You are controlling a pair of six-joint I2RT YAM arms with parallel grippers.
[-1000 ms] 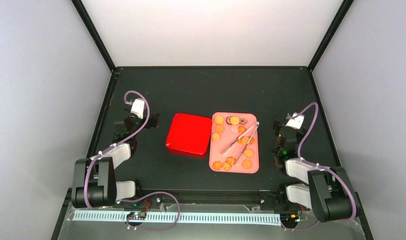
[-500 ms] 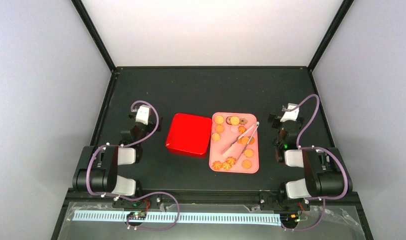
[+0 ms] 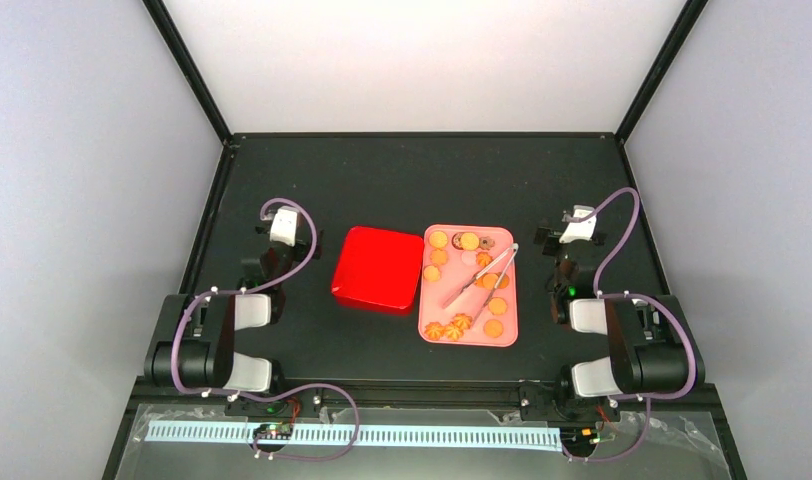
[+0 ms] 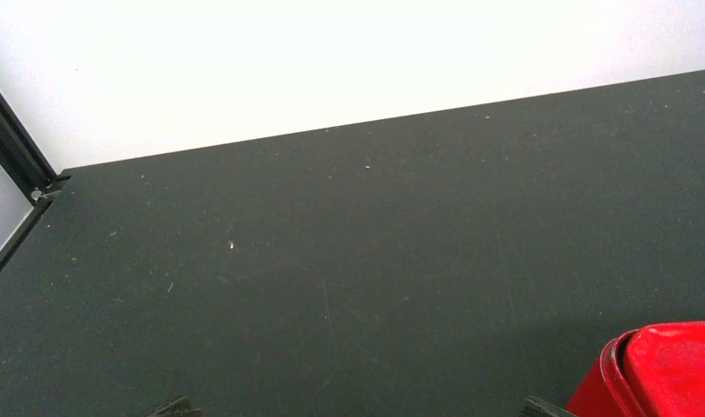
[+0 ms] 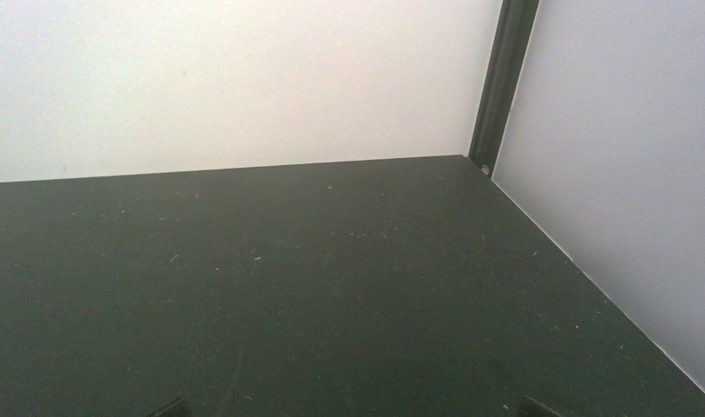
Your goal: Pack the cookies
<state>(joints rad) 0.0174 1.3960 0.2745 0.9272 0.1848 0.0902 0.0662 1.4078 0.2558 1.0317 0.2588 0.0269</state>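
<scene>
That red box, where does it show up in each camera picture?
Top external: the red box sits mid-table, just left of the pink tray.
Left wrist: bottom right corner, cut off by the frame edge.
Right wrist: not in it.
Shared landmark: the black table meeting the white back wall.

The cookies [image 3: 469, 241] lie scattered on the pink tray [image 3: 428, 303]; metal tongs [image 3: 479, 282] rest across them. A red box [image 3: 376, 268] sits just left of the tray.
</scene>
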